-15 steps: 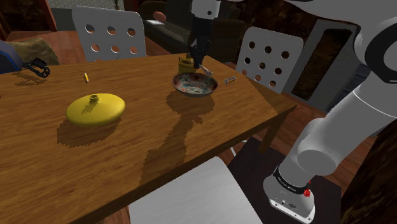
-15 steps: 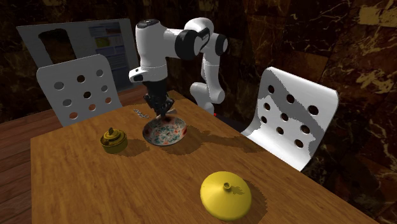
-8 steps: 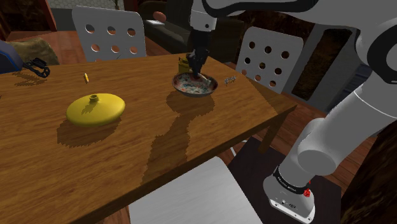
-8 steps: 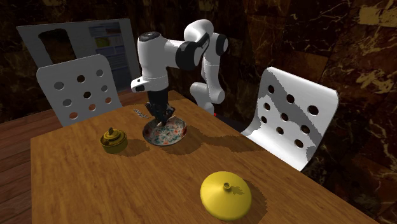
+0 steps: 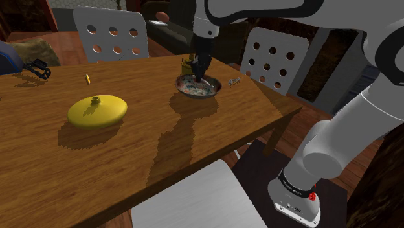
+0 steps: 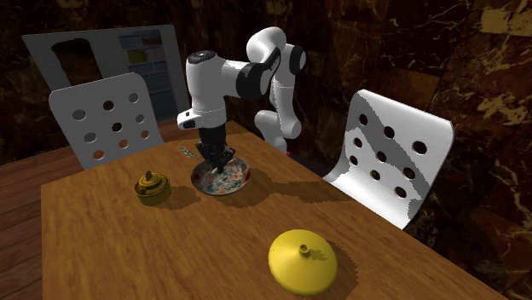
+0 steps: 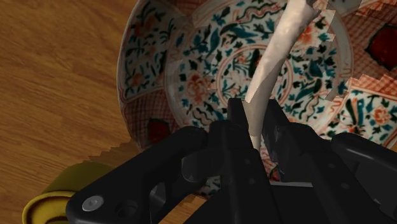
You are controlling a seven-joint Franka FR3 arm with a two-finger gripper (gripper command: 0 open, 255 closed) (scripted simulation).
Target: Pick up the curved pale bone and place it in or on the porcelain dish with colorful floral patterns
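Between the black fingertips of the end effector (image 7: 254,121), the curved pale bone (image 7: 275,57) is being pinched at its narrow end. Its long axis is running away from the fingers, across the middle of the dish (image 7: 153,51) and toward the rim on the side away from the gripper. The shaft is bending gently and widening toward the free end. Its surface is showing smooth, matte and cream-coloured, and it is casting a jagged shadow on the dish. Whether the bone is touching the dish: cannot tell.

The dish is lying directly beneath, round and shallow, glazed white with blue-green leaves, red flowers and red panels round the wall. It is sitting on the desk (image 5: 129,149), which is showing brown wood grain. A small olive-yellow lidded pot (image 6: 152,188) is standing just beside the dish.

In the shoulder view the white arm is coming down from above, with the end effector (image 5: 199,68) pointing down into the dish (image 5: 207,94). A yellow dome-shaped object (image 5: 97,110) with a small knob is resting well apart from it. Behind the desk, two white chairs (image 5: 110,32) (image 5: 275,58) with round holes in their backs are standing.
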